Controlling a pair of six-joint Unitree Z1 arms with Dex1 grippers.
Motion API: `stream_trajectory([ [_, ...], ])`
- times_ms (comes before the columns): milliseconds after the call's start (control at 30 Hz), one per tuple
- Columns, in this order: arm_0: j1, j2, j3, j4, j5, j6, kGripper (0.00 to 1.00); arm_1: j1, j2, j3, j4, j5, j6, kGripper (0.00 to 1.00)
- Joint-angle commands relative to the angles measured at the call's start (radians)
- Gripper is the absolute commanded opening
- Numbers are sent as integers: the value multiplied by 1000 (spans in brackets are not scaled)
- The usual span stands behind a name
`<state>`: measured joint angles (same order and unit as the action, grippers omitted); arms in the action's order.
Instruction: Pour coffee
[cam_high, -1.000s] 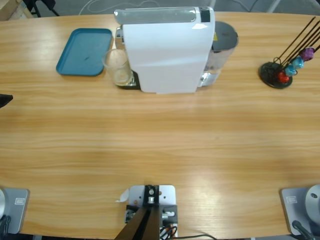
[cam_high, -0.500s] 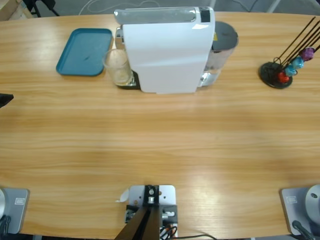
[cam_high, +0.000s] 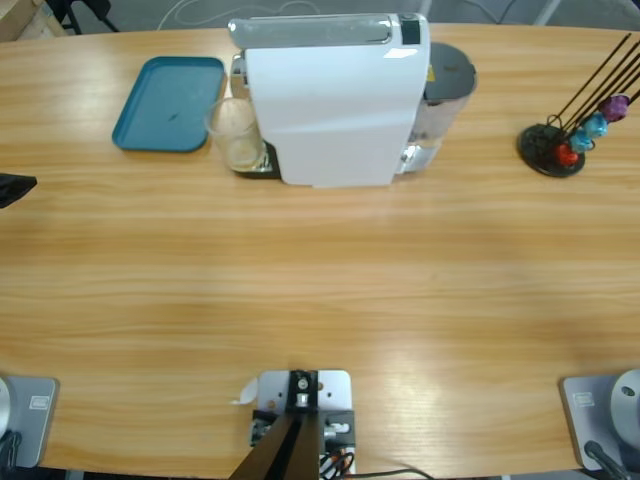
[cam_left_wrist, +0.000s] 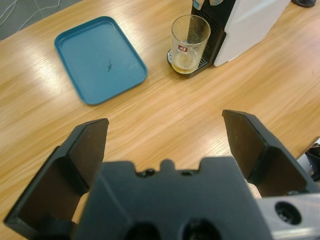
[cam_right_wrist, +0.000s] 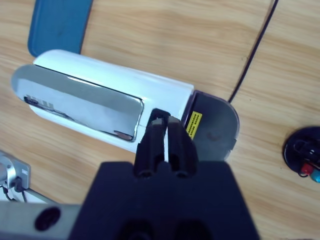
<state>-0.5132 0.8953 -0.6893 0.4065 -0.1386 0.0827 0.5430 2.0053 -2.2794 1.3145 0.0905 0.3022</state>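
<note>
Coffee (cam_left_wrist: 185, 61) barely covers the cup (cam_left_wrist: 189, 44) bottom, upper centre under the machine (cam_high: 335, 98).
Left gripper (cam_left_wrist: 167, 145) gapes over bare table (cam_high: 320, 290); right gripper (cam_right_wrist: 164, 131) is closed, empty.

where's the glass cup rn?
High view, upper left of centre: the glass cup stands on the white coffee machine's drip stand, at the machine's left end, just right of the blue tray.

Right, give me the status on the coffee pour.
Done: glass cup stands under the white coffee machine, holding only a pale shallow layer. In hand: left gripper open, short of the cup. Left: grasping the cup; the blue tray stays bare.
</note>
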Motion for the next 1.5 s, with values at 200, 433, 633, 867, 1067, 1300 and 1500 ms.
stream_trajectory([
  [200,-4,9,68,-19,7,-1,1000,34,58,-1,14,24,3,0],
  [433,-4,15,68,-35,13,-1,1000,34,66,13,14,32,3,0],
  [633,-4,1,78,-49,16,-4,1000,31,75,17,11,31,3,0],
  [867,-4,-5,80,-49,17,-4,1000,31,77,26,6,24,1,0],
  [1067,-4,-1,84,-49,17,-4,1000,23,69,19,5,13,-5,0],
  [1300,-4,-2,89,-49,17,-4,1000,18,77,24,2,14,-8,0],
  [1500,-4,-2,93,-50,17,-3,1000,4,79,22,2,-8,-8,0],
])
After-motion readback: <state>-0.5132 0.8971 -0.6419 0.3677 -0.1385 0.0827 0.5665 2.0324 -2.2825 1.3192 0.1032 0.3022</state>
